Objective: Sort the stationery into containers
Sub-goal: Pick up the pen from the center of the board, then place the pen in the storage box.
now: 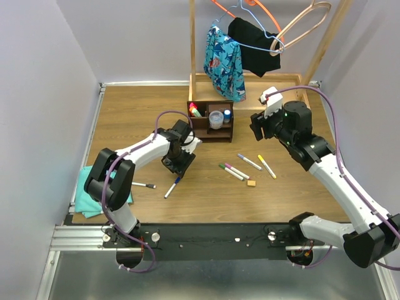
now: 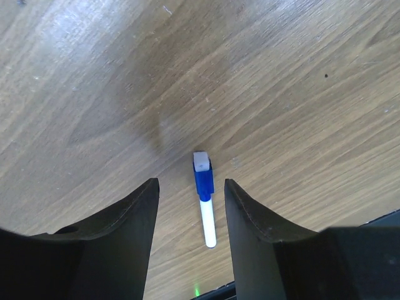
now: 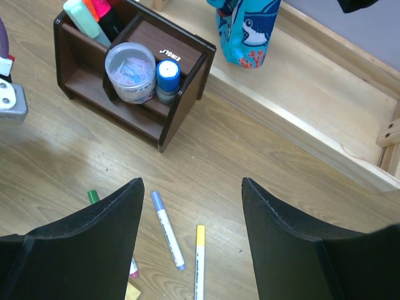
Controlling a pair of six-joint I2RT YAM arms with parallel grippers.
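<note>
We find the blue-capped marker (image 2: 204, 199) lying flat on the wood-grain table (image 2: 300, 94), at 7 o'clock from the dark brown organizer (image 1: 210, 128) in the top view. In the left wrist view its long axis runs 12 to 6 o'clock. The blue cap with its pale square end points to 12, and the smooth white round barrel trails to 6.

The marker sits in the gap of the left gripper (image 2: 190, 182), nearer the 3 o'clock finger and touching neither. The jaws are spread apart and hold nothing; the fingers (image 2: 134, 231) are black, matte and curved.

The right gripper (image 3: 189, 184) is likewise released and empty. At 10 o'clock from it, the organizer holds a clear round tub (image 3: 130, 70) and stubby highlighters (image 3: 94, 11).
</note>
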